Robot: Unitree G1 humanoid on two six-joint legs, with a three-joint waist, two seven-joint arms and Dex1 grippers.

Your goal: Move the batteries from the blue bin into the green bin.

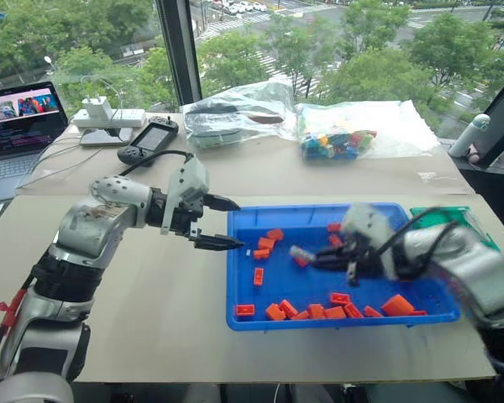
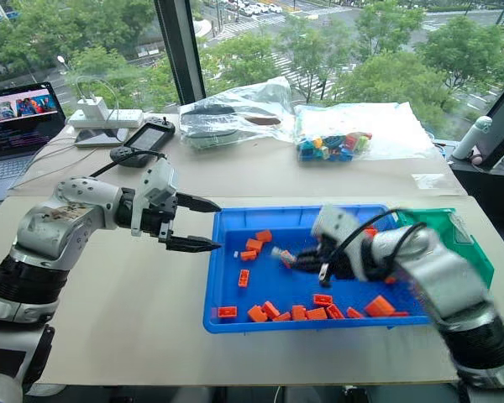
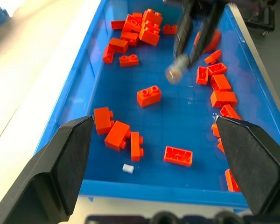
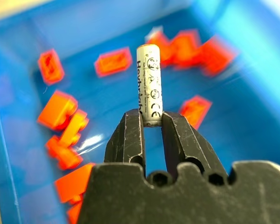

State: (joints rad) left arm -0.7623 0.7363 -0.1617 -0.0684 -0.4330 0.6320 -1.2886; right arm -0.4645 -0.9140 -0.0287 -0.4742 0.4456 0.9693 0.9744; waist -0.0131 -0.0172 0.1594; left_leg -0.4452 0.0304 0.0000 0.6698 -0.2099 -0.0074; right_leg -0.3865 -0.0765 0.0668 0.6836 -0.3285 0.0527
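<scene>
We have one battery [image 4: 149, 84] clamped in the right claw [image 4: 151, 122], gripped near one end so most of its length stands proud of the fingertips, above the floor of the blue bin [image 1: 319, 215] among the orange bricks [image 1: 267, 244]. The green bin [image 2: 454, 227] sits just beside the blue bin's far right corner. Our left claw [image 1: 208, 222] hovers at the blue bin's left rim, jaws wide apart and empty. We judge the battery stiff, light and smooth-skinned, so this end grip may let it pivot or slip; a hold nearer its middle, across the round body, would be steadier. A small white bit [image 3: 127, 168] lies near the rim; we cannot tell what it is.
</scene>
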